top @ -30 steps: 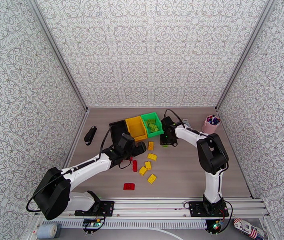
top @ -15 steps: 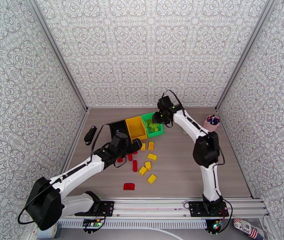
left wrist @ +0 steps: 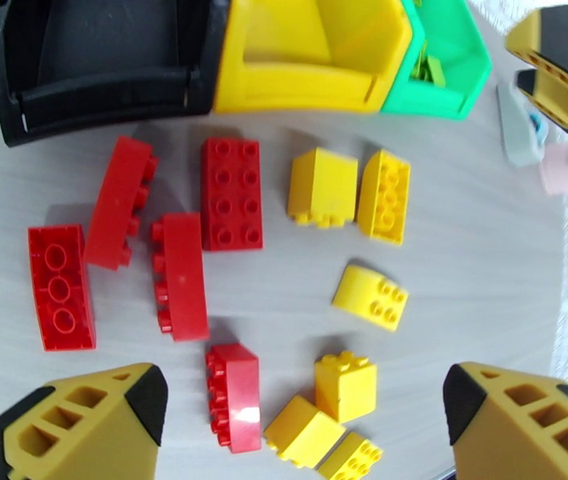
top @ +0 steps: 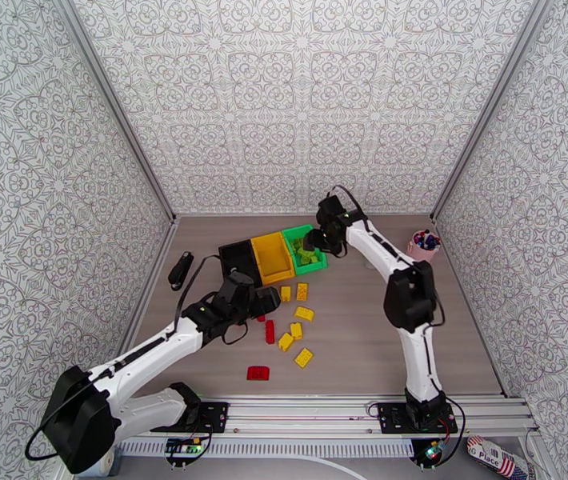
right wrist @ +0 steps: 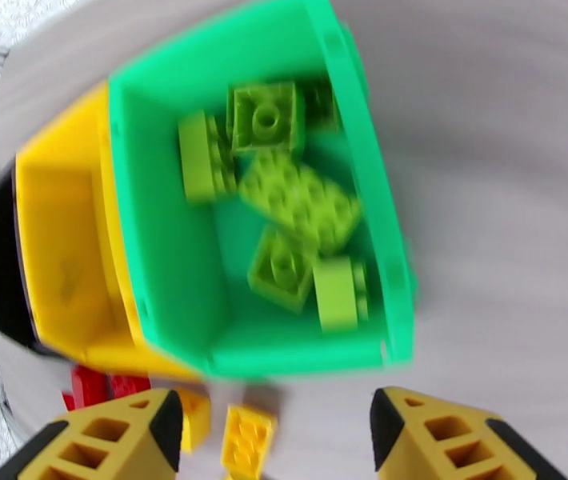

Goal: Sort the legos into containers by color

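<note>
**Green bricks binned, red and yellow loose on the table**

We see the legos [top: 304, 313] in three colour groups. The green bricks [right wrist: 296, 206] lie jumbled inside the green bin [right wrist: 164, 258], some studs up and some on edge, though that view is blurred. The red bricks [left wrist: 232, 194] lie on the table [left wrist: 460, 258] just in front of the black bin [left wrist: 100, 98]. Their long axes mostly run toward the bins. One shows its studs, one its hollow underside with three round tubes, and the others lie on their sides. The yellow bricks [left wrist: 322, 186] lie to their right, in front of the yellow bin [left wrist: 300, 78]. They are shorter and blockier, and one has a rounded top. A lone red brick [top: 258, 373] lies apart, nearer the arm bases.

The containers [top: 280, 275] are joined in a row, black, yellow and green from left to right. The row is slanted, with the green end farther back. They are glossy moulded plastic, open-topped, with angled walls. The table is a matte grey-brown with a faint grain.

The left gripper [left wrist: 300, 402] hovers over the loose bricks, its fingers spread wide and holding nothing. The right gripper [right wrist: 274, 426] hangs over the green bin, its fingers parted with nothing between them. A pink cup [top: 422, 248] stands near the right wall, well apart from the bins.
</note>
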Controlling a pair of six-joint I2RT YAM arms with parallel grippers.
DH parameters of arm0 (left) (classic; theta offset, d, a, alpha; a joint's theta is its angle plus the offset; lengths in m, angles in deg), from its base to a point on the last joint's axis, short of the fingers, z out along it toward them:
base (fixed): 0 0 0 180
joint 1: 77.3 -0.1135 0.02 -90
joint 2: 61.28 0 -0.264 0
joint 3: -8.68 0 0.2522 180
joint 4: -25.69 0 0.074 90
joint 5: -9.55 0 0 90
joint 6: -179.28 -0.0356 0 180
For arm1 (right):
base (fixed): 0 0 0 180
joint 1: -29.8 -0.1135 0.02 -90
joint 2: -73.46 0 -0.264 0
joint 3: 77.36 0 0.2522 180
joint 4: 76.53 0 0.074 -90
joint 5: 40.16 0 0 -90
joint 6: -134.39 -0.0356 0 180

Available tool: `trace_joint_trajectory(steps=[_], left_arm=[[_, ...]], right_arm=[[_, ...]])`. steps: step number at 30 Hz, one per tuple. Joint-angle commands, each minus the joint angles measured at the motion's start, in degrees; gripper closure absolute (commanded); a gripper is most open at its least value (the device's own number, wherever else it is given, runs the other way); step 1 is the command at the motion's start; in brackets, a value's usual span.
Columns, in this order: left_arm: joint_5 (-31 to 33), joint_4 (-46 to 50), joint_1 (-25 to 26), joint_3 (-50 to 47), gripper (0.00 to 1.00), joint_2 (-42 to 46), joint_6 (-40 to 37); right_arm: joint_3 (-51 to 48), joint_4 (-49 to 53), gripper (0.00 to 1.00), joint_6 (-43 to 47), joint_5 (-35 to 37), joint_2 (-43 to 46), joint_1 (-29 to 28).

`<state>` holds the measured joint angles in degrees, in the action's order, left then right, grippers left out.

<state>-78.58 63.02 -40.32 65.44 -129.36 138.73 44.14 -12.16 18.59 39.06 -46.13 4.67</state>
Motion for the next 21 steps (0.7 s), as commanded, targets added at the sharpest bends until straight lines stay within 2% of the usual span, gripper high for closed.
trace_joint_trajectory(steps=[1,5,10,13,21], left_arm=[[1.8,3.8,2.4,3.0,0.06,-2.0,-3.0],[3.1,5.7,5.9,4.8,0.10,-4.2,-3.9],[2.7,6.4,9.9,5.8,0.23,-7.9,-6.5],[2.8,7.0,12.3,6.6,0.25,-10.6,-8.5],[4.3,10.9,16.4,11.9,0.33,-19.9,-13.0]], right_arm=[[-9.8,-4.9,0.34,1.1,-1.4,8.3,0.1],[-21.9,-7.4,0.34,1.6,-1.1,15.7,0.1],[-36.2,-9.5,0.37,1.5,-1.3,24.7,0.1],[-43.4,-10.9,0.39,0.5,-2.6,29.2,0.0],[-56.8,-14.4,0.45,-4.3,-5.1,37.9,-1.5]])
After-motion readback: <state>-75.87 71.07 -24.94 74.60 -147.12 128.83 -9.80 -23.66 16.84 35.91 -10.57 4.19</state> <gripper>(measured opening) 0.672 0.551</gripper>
